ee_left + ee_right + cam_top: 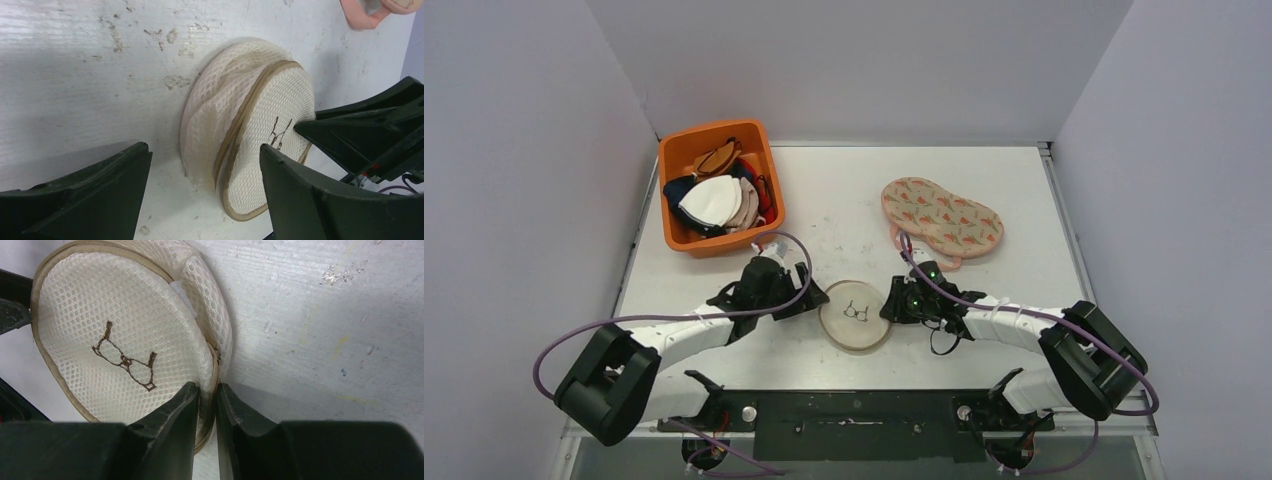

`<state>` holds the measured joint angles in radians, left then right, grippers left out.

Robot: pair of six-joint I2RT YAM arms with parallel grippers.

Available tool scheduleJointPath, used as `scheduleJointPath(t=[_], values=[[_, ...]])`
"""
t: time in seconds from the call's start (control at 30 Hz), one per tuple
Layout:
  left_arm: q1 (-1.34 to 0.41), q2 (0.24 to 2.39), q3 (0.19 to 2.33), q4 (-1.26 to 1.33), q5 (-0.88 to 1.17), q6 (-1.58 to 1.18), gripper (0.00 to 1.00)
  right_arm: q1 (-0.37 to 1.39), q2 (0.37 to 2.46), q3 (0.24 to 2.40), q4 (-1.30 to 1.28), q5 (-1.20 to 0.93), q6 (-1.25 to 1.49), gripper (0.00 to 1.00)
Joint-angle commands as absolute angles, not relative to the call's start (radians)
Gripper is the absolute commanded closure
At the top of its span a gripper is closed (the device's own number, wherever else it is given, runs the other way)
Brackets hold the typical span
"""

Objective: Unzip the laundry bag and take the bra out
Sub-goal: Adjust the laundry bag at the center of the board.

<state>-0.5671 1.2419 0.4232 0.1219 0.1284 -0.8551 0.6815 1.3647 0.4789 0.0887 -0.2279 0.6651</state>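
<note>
The white table (844,190) carries everything, and the laundry bag (856,316) lies flat near its front edge, midway between the two arms. Each arm reaches in from its own side of the bag, the left arm from the bag's left and the right arm from its right. An orange bin (714,243) heaped with bras in several colours stands beyond the bag and to its left, well apart from it. A carrot-patterned bra (942,217) lies cups down on the bare table beyond the bag and to its right, outside the bag and not touching it; its pink strap (365,17) shows past the bag in the left wrist view.

The bag (100,325) is a round cream mesh pouch with a tan trim (240,131) running around its edge. Whether its zip is open cannot be told. The left gripper (204,150) sits at the bag's left side with its fingers spread wide and nothing between them, the bag (260,135) lying just ahead of the tips. The right gripper (206,387) is at the bag's right rim, its fingers drawn almost together and pinching the trimmed edge there. A small brown bra emblem (127,360) is stitched at the middle of the bag's top face
</note>
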Motion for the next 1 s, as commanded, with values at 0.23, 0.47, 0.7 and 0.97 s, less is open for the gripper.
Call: scheduleJointPath(t=[0.23, 0.47, 0.7, 0.97], values=[[-0.604, 1.308, 0.487, 0.203, 0.123, -0.799, 0.35, 0.687, 1.322, 0.483, 0.100, -0.228, 0.666, 0.63], [-0.616, 1.356, 0.483, 0.222, 0.138, -0.805, 0.42, 0.687, 1.322, 0.498, 0.108, -0.237, 0.681, 0.52], [-0.626, 1.367, 0.457, 0.277, 0.160, -0.832, 0.64, 0.691, 1.339, 0.514, 0.133, -0.252, 0.694, 0.52], [-0.638, 1.361, 0.422, 0.333, 0.178, -0.863, 0.90, 0.708, 1.352, 0.536, 0.158, -0.258, 0.704, 0.52]])
